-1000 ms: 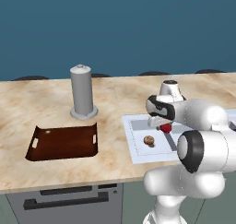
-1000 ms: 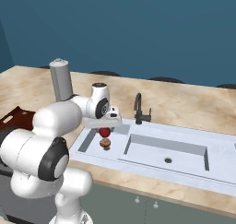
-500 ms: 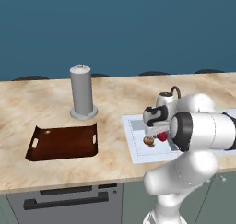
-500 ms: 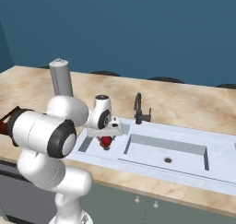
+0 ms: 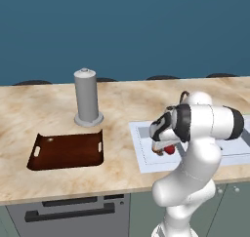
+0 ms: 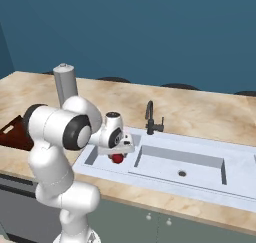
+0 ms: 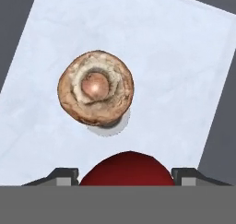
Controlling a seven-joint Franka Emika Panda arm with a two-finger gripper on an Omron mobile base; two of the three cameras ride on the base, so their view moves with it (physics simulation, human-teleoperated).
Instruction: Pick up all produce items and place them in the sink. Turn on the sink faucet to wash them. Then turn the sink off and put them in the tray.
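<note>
My gripper [image 7: 125, 174] is shut on the glossy red tomato [image 7: 126, 168], which bulges up between the two fingertips [image 7: 62, 174]. Just beyond it the tan-brown mottled round item [image 7: 96, 88] lies on the pale floor of the sink's left basin [image 7: 175, 71]. From the base, the gripper [image 6: 118, 156] hangs low in the left basin of the sink [image 6: 200, 184] with the tomato [image 6: 118, 159] under it. The black faucet [image 6: 151, 119] stands behind the basins. The tomato [image 5: 169, 149] peeks out under my hand [image 5: 163, 146]. The reddish-brown tray [image 5: 68, 150] lies to the left.
A tall grey cylinder [image 5: 88, 97] stands on the marble counter behind the tray. My own white arm [image 5: 205, 124] bends over the sink's front rim. The right basin [image 6: 182, 162] has a drain hole.
The arm has folded down and brought the gripper lower into the left basin, still holding the tomato. The brown item has stayed where it was.
</note>
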